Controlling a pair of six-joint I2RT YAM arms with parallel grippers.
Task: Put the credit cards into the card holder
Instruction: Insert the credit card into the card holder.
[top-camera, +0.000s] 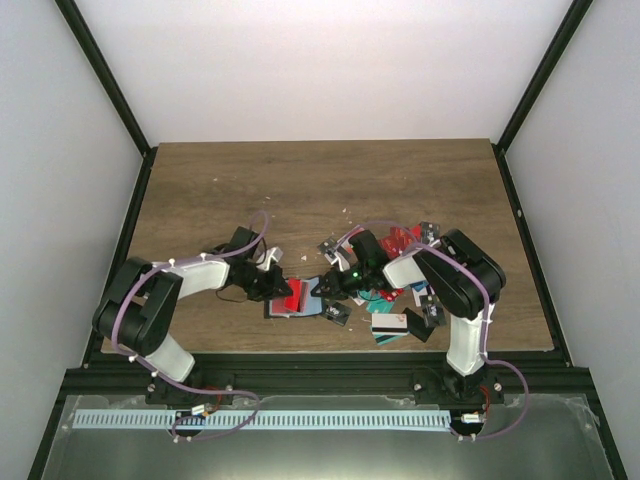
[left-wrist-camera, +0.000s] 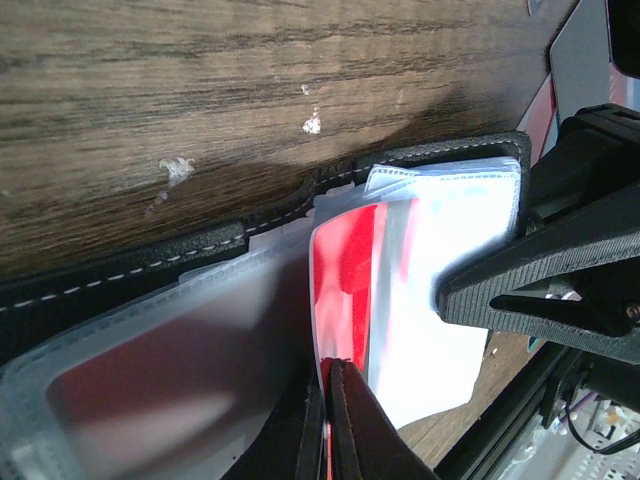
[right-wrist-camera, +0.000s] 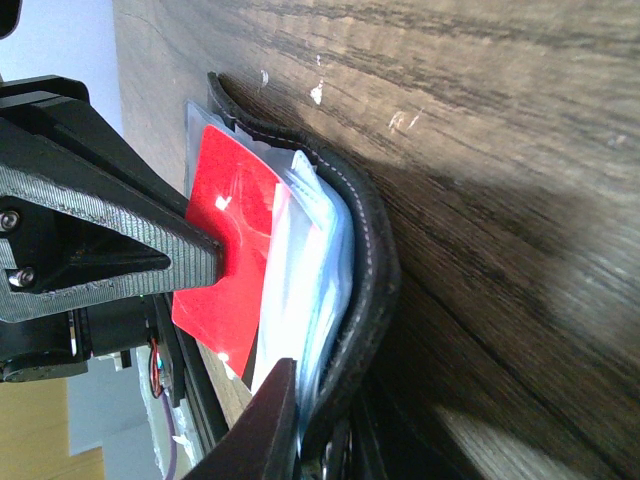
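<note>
- Wood-grain table (top-camera: 300, 180) is sitting between plain white walls (top-camera: 320, 60), with black frame rails (top-camera: 105, 80) running up both sides.
- Left arm (top-camera: 180, 280) is reaching in toward the middle; the left gripper (left-wrist-camera: 330, 420) is pressing its fingers together on the near edge of a red card (left-wrist-camera: 345, 270).
- That red card is lying partly inside a clear sleeve of the card holder (left-wrist-camera: 150, 262), which is lying open on the table between the two grippers, near the front edge.
- White specks (left-wrist-camera: 312, 124) are dotting the wood just beyond the holder's stitched rim.
- Right gripper (top-camera: 333, 288) is pinching the holder's right side, its black finger crowding the sleeve mouth beside the red card.
- Farther right, loose credit cards (top-camera: 395, 325) are lying heaped in red, teal and white; the right arm (top-camera: 460, 290) is hanging over them and hiding part of the heap.
</note>
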